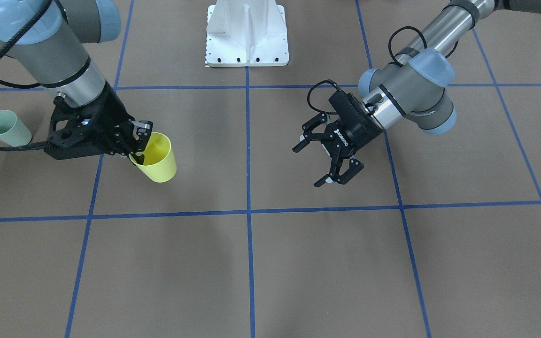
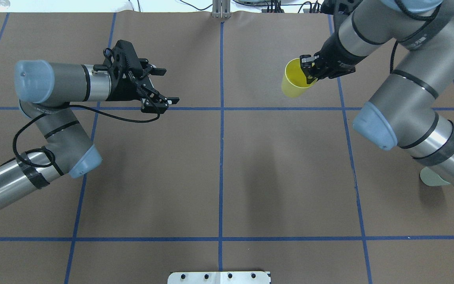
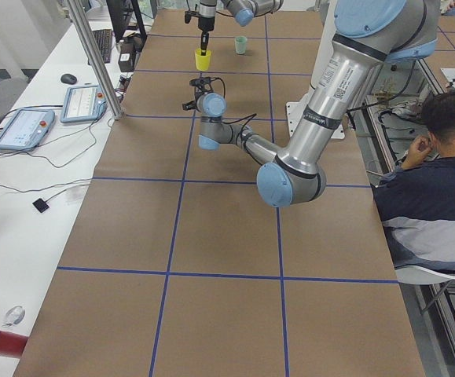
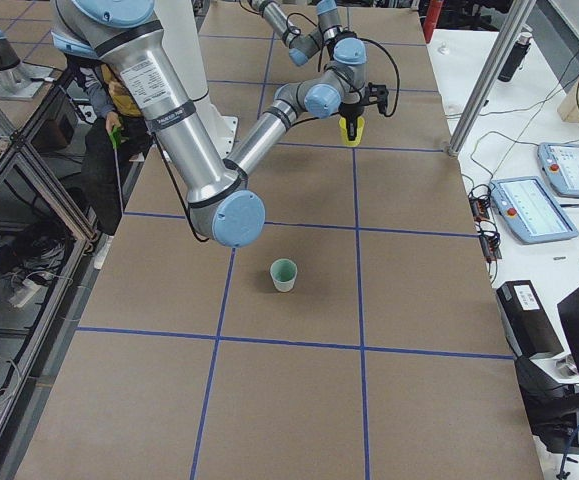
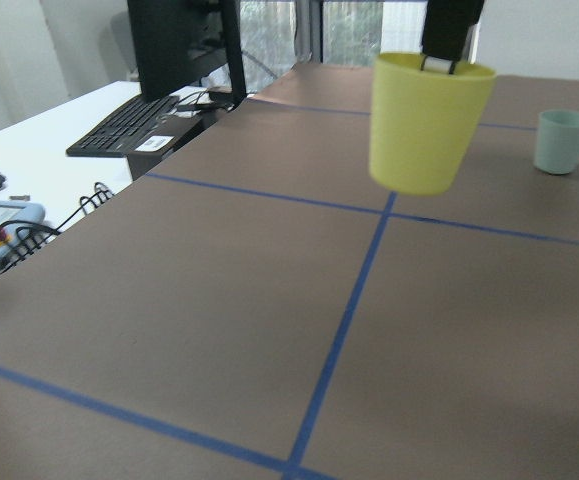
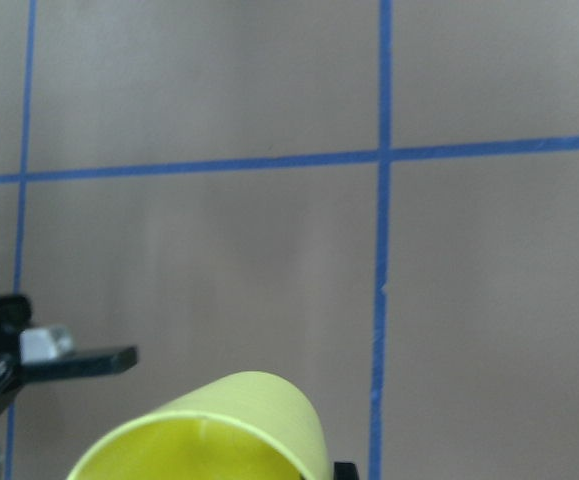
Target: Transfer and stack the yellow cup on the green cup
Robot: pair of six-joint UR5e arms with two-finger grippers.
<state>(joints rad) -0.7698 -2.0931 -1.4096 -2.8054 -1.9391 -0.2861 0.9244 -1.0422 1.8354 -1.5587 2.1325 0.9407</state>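
My right gripper (image 1: 140, 143) is shut on the rim of the yellow cup (image 1: 158, 162), one finger inside and one outside, and holds it above the table. The yellow cup also shows in the overhead view (image 2: 293, 85), the left wrist view (image 5: 429, 120) and the right wrist view (image 6: 219, 430). The green cup (image 1: 5, 127) stands upright on the table near the robot's right side, apart from the yellow cup. In the overhead view the green cup (image 2: 431, 177) is mostly hidden under the right arm. My left gripper (image 1: 309, 166) is open and empty, pointing toward the yellow cup from a distance.
The white robot base plate (image 1: 247, 37) sits at mid-table on the robot's edge. Blue tape lines (image 1: 248, 211) grid the brown table. A seated operator (image 3: 431, 181) is beside the table. A side bench holds tablets (image 3: 86, 102) and a metal post (image 3: 93, 59).
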